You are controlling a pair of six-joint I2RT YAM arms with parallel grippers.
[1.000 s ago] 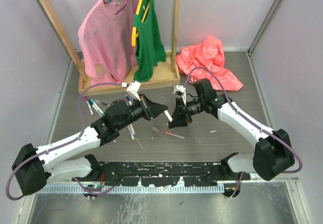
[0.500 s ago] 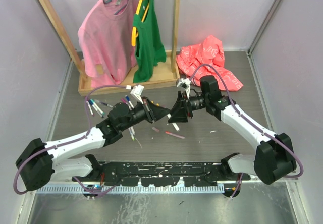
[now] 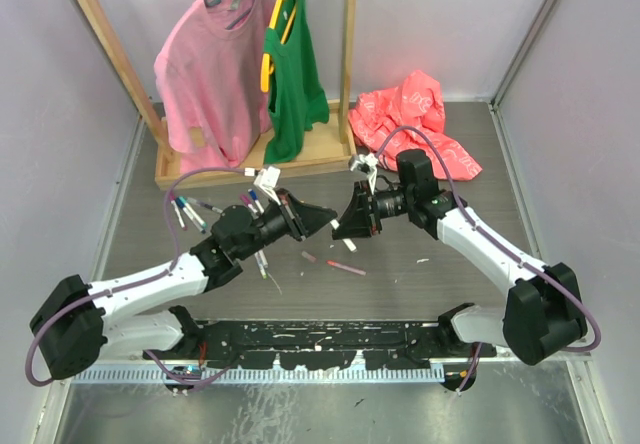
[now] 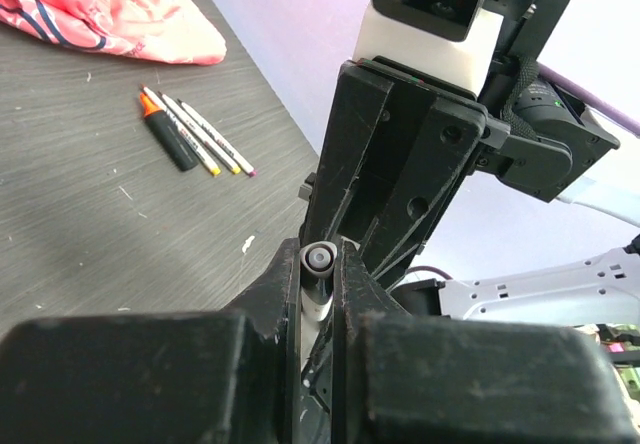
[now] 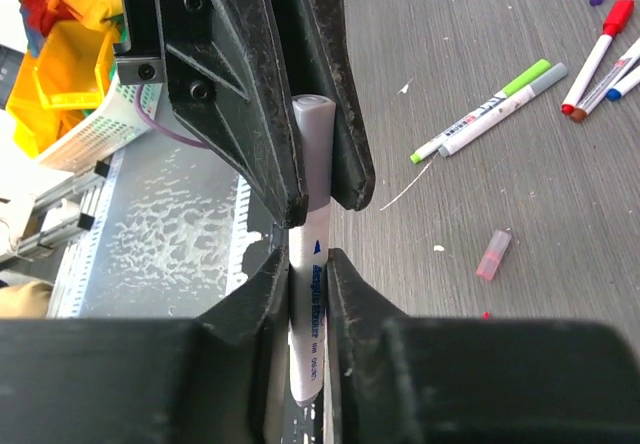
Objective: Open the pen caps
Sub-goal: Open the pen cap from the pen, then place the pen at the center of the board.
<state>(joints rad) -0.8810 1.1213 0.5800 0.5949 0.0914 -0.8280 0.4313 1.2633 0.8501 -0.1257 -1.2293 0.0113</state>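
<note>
Along the near edge runs a black strip (image 3: 320, 339) with both arm bases at its ends; beyond it the grey table (image 3: 400, 284) lies bare in the middle and near right, the widest room to move; side walls close in on the left and right. On that bare stretch, just near of the grippers, lie a loose pink cap (image 3: 309, 257) and a red marker piece (image 3: 345, 266). Above them the left gripper (image 3: 322, 221) and right gripper (image 3: 345, 226) meet tip to tip at mid table; the right jaws are clamped on the barrel of a white pen (image 5: 306, 334), and the left jaws are closed on its pale cap (image 5: 312, 149), which is on the pen and seen end-on from the left wrist. Left of the grippers a scatter of pens (image 3: 177, 211) crowds the table; two more pens (image 5: 485, 109) lie close by; a black highlighter (image 4: 170, 139) rests further off. At the far left stands a wooden rack (image 3: 255, 164) with a pink shirt (image 3: 210, 74) and green top (image 3: 295, 74); a red bag (image 3: 415, 119) fills the far right. A second ago the right gripper sat slightly nearer; over the last half second the pose barely differs.
</note>
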